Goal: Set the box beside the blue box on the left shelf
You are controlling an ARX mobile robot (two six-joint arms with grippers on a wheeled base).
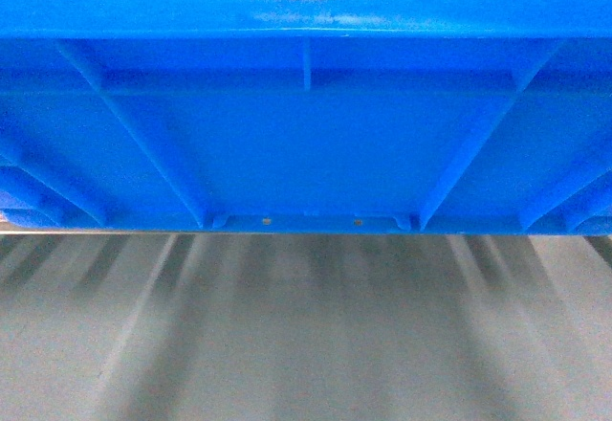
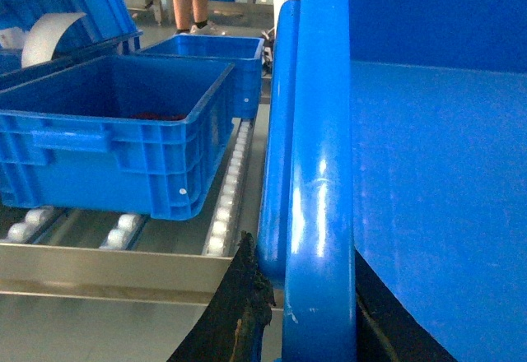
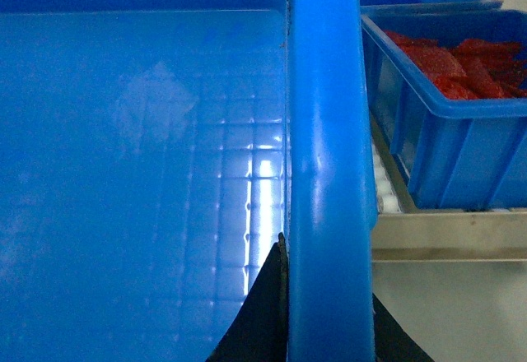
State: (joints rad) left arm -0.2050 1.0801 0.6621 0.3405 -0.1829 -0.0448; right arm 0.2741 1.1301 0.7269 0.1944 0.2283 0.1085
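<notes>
The left gripper [image 2: 317,329] is clamping the thick rim of the box [image 2: 436,214], its dark fingers [image 2: 239,313] showing on either side of the rim at the bottom of the left wrist view, so it is closed on the box wall. The right gripper [image 3: 325,329] is doing the same on the opposite rim, with a dark finger [image 3: 263,313] pressing the inner wall and another outside. Both arms are holding the box up, and in the head view its ribbed outer side is filling the upper frame above a blurred grey floor [image 1: 306,344]. Beyond and to the left of the left gripper, the left shelf [image 2: 222,206] is showing its white rollers, and a blue box [image 2: 115,132] is sitting on them, apart from the held box. To the right of the right gripper, another crate [image 3: 445,90] is holding red pieces [image 3: 461,62].
</notes>
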